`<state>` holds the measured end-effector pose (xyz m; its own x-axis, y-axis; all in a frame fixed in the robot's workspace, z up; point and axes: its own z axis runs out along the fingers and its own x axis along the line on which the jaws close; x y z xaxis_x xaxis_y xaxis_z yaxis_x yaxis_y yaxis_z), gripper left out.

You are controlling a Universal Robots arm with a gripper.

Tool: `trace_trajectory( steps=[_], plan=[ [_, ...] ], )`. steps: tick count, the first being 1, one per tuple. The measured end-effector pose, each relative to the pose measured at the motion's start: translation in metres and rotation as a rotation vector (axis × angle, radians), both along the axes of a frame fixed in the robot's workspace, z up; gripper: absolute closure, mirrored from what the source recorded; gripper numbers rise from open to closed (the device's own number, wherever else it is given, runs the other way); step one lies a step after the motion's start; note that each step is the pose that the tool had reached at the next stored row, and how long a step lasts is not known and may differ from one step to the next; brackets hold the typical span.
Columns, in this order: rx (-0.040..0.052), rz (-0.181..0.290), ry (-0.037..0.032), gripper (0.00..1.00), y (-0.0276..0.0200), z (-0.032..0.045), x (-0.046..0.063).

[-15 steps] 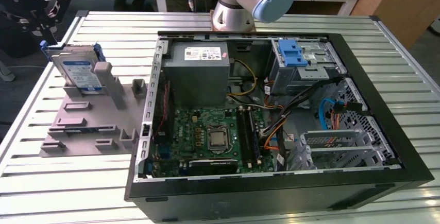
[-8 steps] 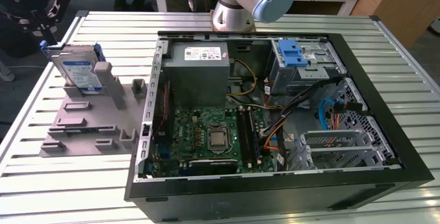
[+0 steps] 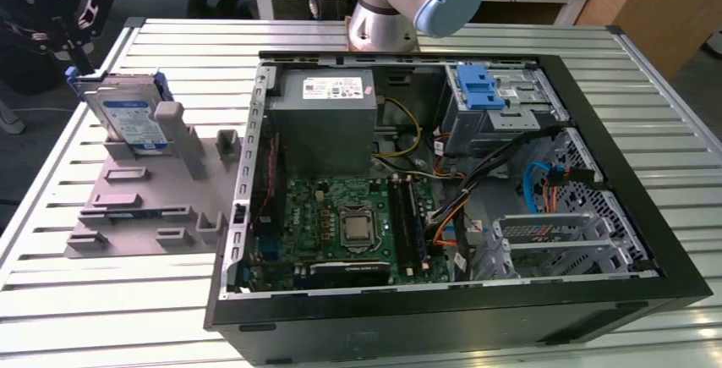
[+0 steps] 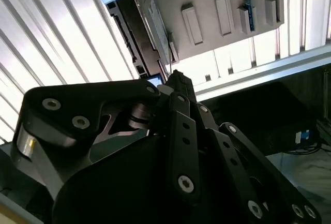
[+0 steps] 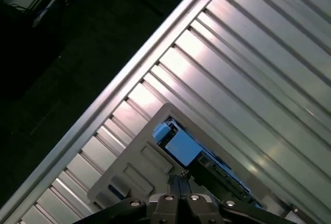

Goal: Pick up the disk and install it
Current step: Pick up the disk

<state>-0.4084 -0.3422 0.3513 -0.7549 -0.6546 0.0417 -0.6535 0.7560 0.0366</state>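
Observation:
The disk [image 3: 127, 114] stands on edge in a grey holder [image 3: 135, 207] at the exterior view's left, with its white-and-blue label and blue bracket showing. My gripper [image 3: 84, 51] hangs just above the disk's upper far corner. In both wrist views the fingertips meet with no gap: the gripper [image 4: 176, 76] ends beside one end of the disk [image 4: 142, 32], and the gripper [image 5: 178, 178] sits just short of the disk's blue end [image 5: 181, 147]. I see nothing between the fingers.
An open computer case [image 3: 451, 293] lies on the slatted metal table [image 3: 113, 300]. Inside are a grey power supply [image 3: 327, 123], the motherboard [image 3: 350, 224] and a blue-latched drive cage [image 3: 496, 101]. The arm's base [image 3: 384, 21] stands behind the case.

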Motion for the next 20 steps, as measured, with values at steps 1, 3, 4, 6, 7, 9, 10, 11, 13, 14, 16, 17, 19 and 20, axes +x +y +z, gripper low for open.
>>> trace_trajectory(
  steps=[1, 3, 4, 6, 7, 9, 10, 11, 13, 14, 16, 17, 19, 20],
  plan=[
    [0.0000, 0.014, -0.0002, 0.89, 0.0000, -0.0001, 0.0000],
    [0.0001, 0.046, -0.0003, 0.89, 0.0000, -0.0001, 0.0000],
    [0.0002, 0.063, -0.0005, 0.89, 0.0000, -0.0001, 0.0000],
    [0.0007, 0.100, -0.0005, 0.89, 0.0000, -0.0003, 0.0000],
    [0.0009, 0.118, -0.0005, 0.89, 0.0000, -0.0004, 0.0000],
    [0.0010, 0.153, -0.0009, 0.89, 0.0000, -0.0006, 0.0000],
    [0.0009, 0.170, -0.0018, 0.89, 0.0000, -0.0008, 0.0000],
    [0.0009, 0.184, -0.0039, 0.89, 0.0000, -0.0012, 0.0000],
    [0.0028, 0.205, -0.0096, 0.89, 0.0000, -0.0019, 0.0000],
    [0.0043, 0.213, -0.0123, 0.89, 0.0000, -0.0022, 0.0000],
    [0.0080, 0.232, -0.0162, 0.89, 0.0001, -0.0029, 0.0000],
    [0.0094, 0.243, -0.0168, 0.89, 0.0001, -0.0029, 0.0000],
    [0.0107, 0.269, -0.0172, 0.89, 0.0000, -0.0030, 0.0000],
    [0.0109, 0.283, -0.0172, 0.89, 0.0000, -0.0031, 0.0000]
  ],
)
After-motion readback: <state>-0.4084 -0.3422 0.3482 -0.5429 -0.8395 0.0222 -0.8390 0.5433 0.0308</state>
